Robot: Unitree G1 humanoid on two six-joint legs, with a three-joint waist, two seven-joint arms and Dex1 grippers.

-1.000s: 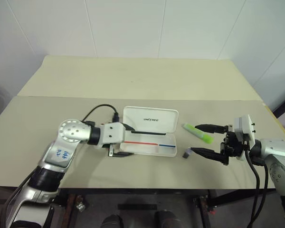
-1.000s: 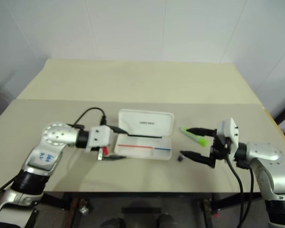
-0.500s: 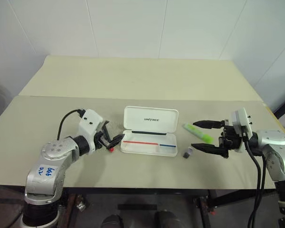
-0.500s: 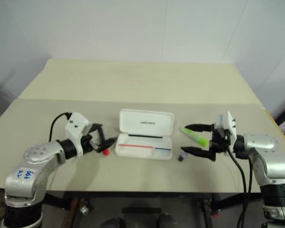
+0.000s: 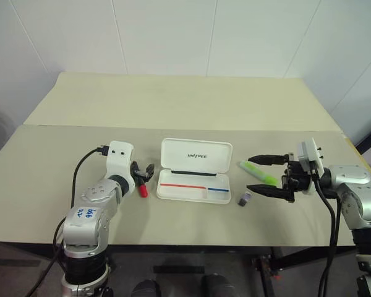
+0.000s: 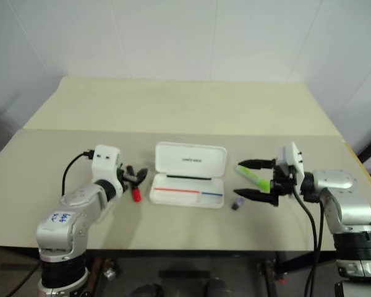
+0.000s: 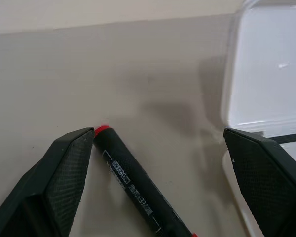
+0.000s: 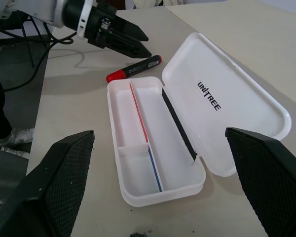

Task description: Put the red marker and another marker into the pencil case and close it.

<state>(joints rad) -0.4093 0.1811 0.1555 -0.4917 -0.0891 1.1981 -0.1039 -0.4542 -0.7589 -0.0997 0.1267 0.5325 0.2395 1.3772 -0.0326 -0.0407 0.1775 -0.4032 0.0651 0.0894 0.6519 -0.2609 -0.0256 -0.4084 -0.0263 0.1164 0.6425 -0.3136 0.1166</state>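
Right wrist view, open pencil case (image 8: pixel 158 143), lid lettered "UNITREE", red marker (image 8: pixel 133 68) beside, both end effectors released

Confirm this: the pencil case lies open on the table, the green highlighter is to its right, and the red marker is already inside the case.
One thing is wrong: the red marker is not inside the pencil case. It lies on the table outside the case, by the open left gripper, as the right wrist view shows; the case's compartments are empty. The case is open, and the green highlighter does lie to its right.
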